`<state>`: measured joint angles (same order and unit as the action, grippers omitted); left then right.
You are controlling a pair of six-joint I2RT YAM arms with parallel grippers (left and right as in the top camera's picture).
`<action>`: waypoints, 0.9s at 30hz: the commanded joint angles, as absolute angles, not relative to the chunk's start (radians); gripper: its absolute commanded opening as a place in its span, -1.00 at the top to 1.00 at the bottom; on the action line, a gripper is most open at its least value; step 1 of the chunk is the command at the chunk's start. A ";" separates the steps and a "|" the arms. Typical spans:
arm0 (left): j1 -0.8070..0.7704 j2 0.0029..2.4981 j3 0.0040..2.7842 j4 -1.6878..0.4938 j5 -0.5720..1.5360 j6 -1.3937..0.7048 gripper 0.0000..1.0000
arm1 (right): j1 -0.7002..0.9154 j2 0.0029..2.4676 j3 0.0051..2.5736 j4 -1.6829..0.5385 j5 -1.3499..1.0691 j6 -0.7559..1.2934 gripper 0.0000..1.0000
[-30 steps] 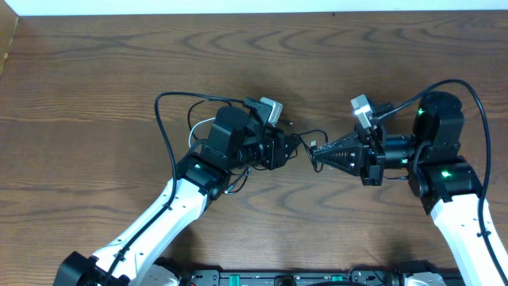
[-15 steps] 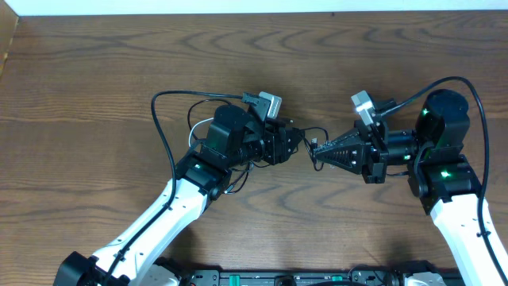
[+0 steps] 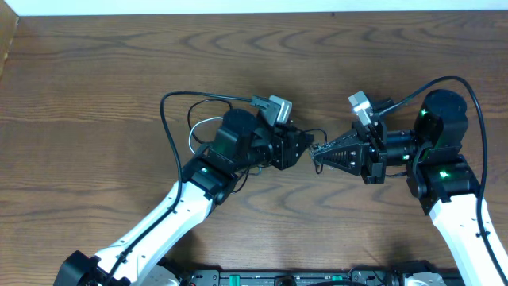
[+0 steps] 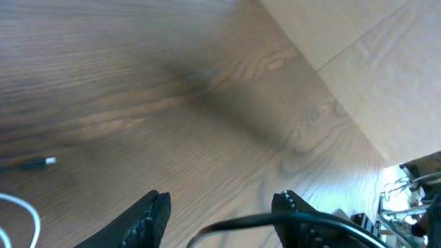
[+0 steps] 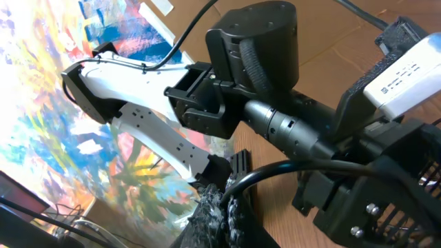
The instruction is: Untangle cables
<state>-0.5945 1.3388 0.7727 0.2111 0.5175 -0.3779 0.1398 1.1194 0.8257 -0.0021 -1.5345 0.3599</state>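
overhead: mid-way along the desk [image 3: 95, 79], the left gripper [image 3: 300, 149] and right gripper [image 3: 319, 152] meet tip to tip. one black cord [image 3: 316, 133] bridges them, lying left-right, the right nearer. one white cord [image 3: 193, 127] loops toward the left edge.

left wrist: fingers apart, cord crossing unpinched; one loose black plug [image 4: 36, 163] lies aside.

right wrist: jaws clamped together on the black cord.

On the table [image 3: 95, 71] the left arm [image 3: 182, 206] extends from the near left edge to the middle, and the right arm [image 3: 452, 206] from the near right. The left gripper [image 3: 301, 149] and right gripper [image 3: 317, 152] face tip to tip at the centre. A cable [image 5: 296, 167] runs between them. A second cable [image 4: 34, 222] lies left of the left gripper, with a plug [image 4: 41, 163] near it but apart.
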 commanded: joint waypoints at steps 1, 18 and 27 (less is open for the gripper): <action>-0.596 1.339 0.776 0.220 0.512 -0.380 0.12 | 0.146 1.118 0.838 0.001 -1.555 0.371 0.98; -0.594 1.339 0.776 -0.131 0.340 -0.360 0.85 | 0.104 1.119 0.838 -0.155 -1.101 0.370 0.98; -0.556 1.339 0.776 -0.329 0.240 -0.299 0.85 | 0.096 1.147 0.838 -0.634 -0.159 0.370 0.98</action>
